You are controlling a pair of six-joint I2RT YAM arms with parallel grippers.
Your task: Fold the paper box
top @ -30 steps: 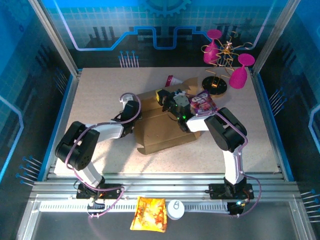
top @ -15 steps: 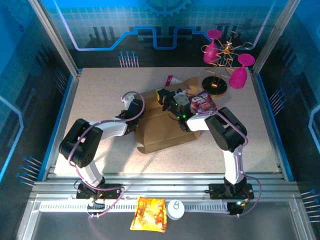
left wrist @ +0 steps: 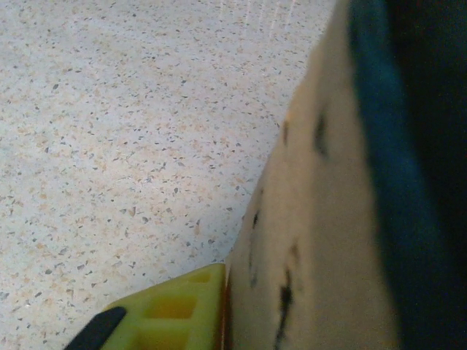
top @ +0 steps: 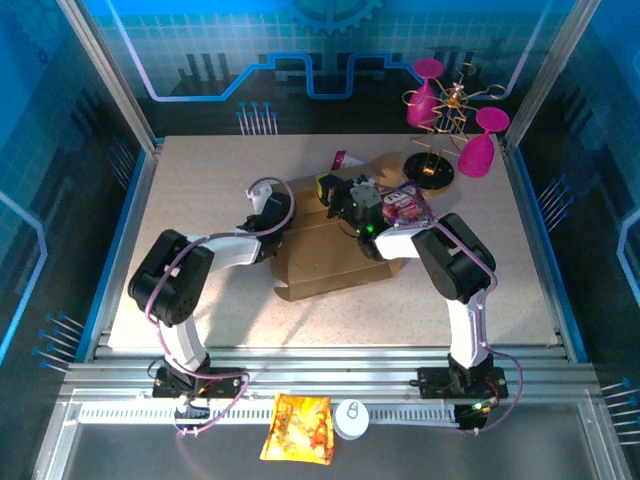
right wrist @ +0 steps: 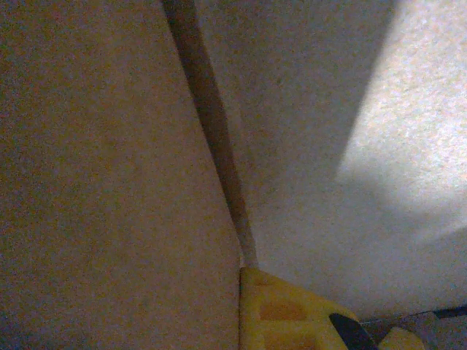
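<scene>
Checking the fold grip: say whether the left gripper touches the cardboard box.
Touching. In the left wrist view, a yellow finger of the left gripper lies flush against the cardboard box.

Change recorded on my left arm [top: 215, 250]. Over the last second its elbow [top: 165, 285] has swung in toward the paper box [top: 330, 262]. The wrist has travelled along the box's left wall toward its far corner. My left gripper [top: 281, 222] now sits further along that wall than before, with one yellow finger [left wrist: 171, 313] against the cardboard.
</scene>
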